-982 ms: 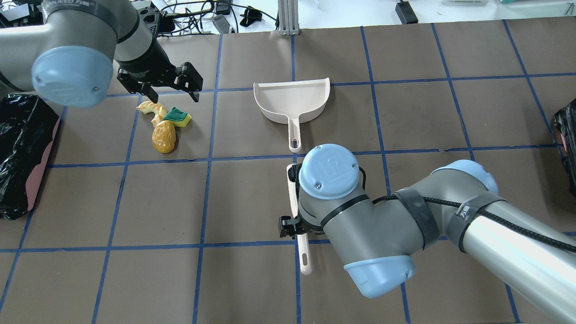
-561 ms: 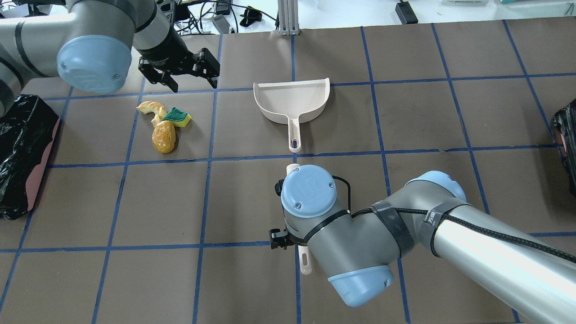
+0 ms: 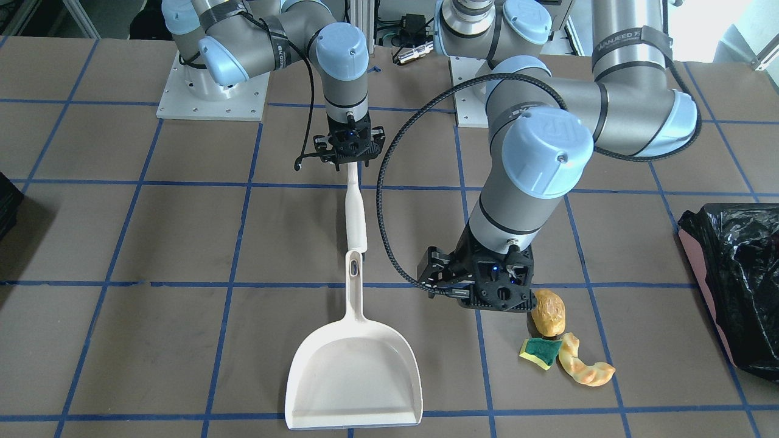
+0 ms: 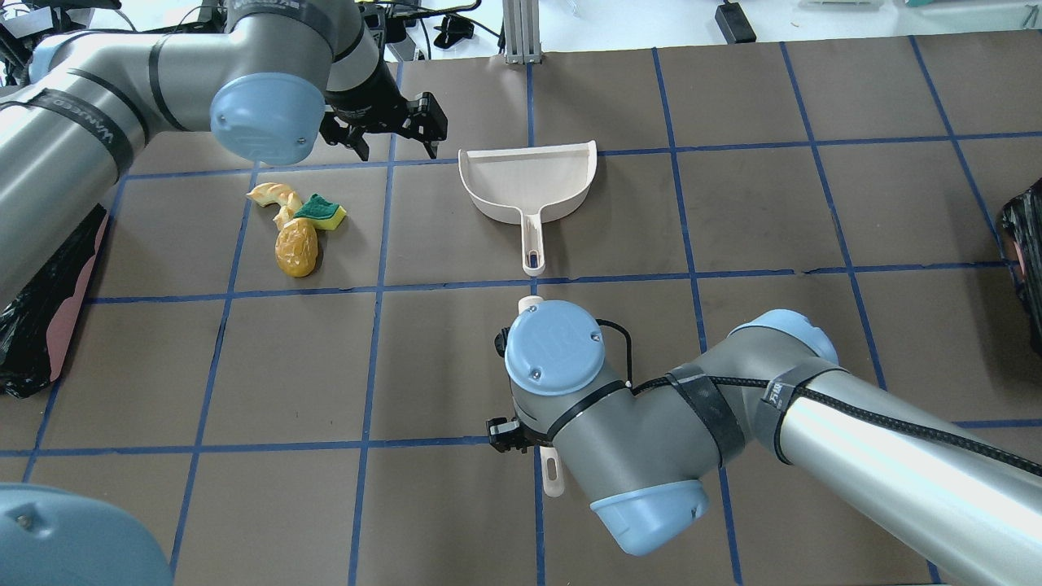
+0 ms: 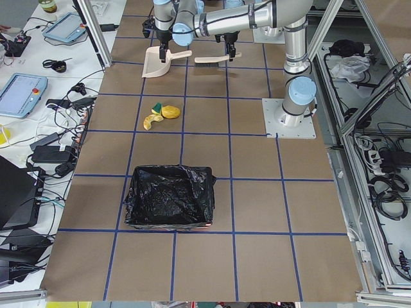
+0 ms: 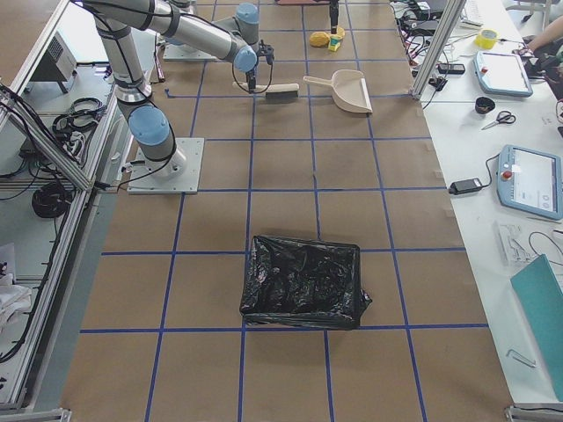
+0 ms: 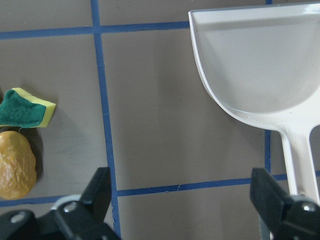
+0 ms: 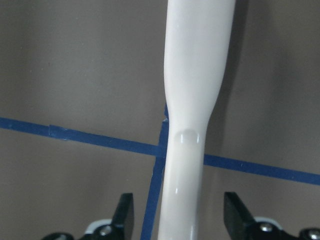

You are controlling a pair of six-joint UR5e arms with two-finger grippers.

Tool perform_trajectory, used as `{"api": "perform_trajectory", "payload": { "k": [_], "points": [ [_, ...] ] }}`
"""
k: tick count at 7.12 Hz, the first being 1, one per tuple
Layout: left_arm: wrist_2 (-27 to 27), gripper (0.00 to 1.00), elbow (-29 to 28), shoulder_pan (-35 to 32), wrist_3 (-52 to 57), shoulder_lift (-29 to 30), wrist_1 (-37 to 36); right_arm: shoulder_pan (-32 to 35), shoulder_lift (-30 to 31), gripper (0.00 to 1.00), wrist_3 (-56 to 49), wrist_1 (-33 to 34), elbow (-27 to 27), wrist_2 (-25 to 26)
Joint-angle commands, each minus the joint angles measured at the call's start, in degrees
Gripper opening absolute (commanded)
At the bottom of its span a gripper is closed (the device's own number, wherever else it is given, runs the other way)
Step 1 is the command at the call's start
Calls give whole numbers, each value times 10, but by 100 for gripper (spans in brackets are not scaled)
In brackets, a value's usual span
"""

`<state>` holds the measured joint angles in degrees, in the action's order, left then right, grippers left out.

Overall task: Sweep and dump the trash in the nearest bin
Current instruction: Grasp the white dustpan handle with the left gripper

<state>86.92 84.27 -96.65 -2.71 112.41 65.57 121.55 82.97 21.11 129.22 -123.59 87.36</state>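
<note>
The trash lies together on the table: a brown lump (image 4: 296, 249), a green-and-yellow sponge piece (image 4: 321, 212) and a pale curved pastry piece (image 4: 273, 197). My left gripper (image 4: 395, 142) is open and empty, hovering between the trash and the white dustpan (image 4: 529, 179). In its wrist view the sponge (image 7: 25, 107) and the lump (image 7: 16, 165) are at the left and the dustpan (image 7: 260, 65) at the right. My right gripper (image 8: 181, 215) is open and straddles the white brush handle (image 8: 192, 125) without touching it. The black-lined bin (image 4: 32, 325) stands at the table's left edge.
A second black-lined bin (image 4: 1027, 260) shows at the right edge. The brush (image 3: 355, 213) lies in line with the dustpan handle (image 3: 353, 274). Cables and boxes (image 4: 407, 32) lie beyond the far edge. The left arm's elbow (image 4: 260, 118) hangs over the far left.
My left gripper moved right, from above the trash to the dustpan's left side, still open. My right gripper moved back along the brush handle toward its near end, then held still.
</note>
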Motion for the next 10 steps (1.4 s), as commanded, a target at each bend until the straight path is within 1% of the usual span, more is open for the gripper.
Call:
{"api": "perform_trajectory", "payload": {
  "k": [1,2,3,4,5,6,7,9,10],
  "points": [
    [4,100,-27,-47,-32,38,-21,0,0,42,1,-1,-1,-1],
    [3,100,-29,-65,-56,44,-21,0,0,29,2,-4,-1,-2],
    [-1,100,-29,-79,-88,49,-22,0,-1,14,2,-5,-1,-1],
    [-1,100,-28,-92,-90,55,-22,0,0,11,2,-5,-1,-1],
    [-3,100,-25,-95,-83,71,-49,0,1,11,5,-3,0,0],
    [-17,100,-23,-97,-92,76,-47,0,4,11,8,-2,0,0],
    [-54,100,-20,-98,-112,77,-45,-1,5,11,10,-2,0,0],
    [-59,100,6,-114,-123,83,-52,1,7,9,34,-5,0,-1],
    [-55,100,16,-121,-121,70,-44,1,10,7,45,-7,0,-1]
  ]
}}
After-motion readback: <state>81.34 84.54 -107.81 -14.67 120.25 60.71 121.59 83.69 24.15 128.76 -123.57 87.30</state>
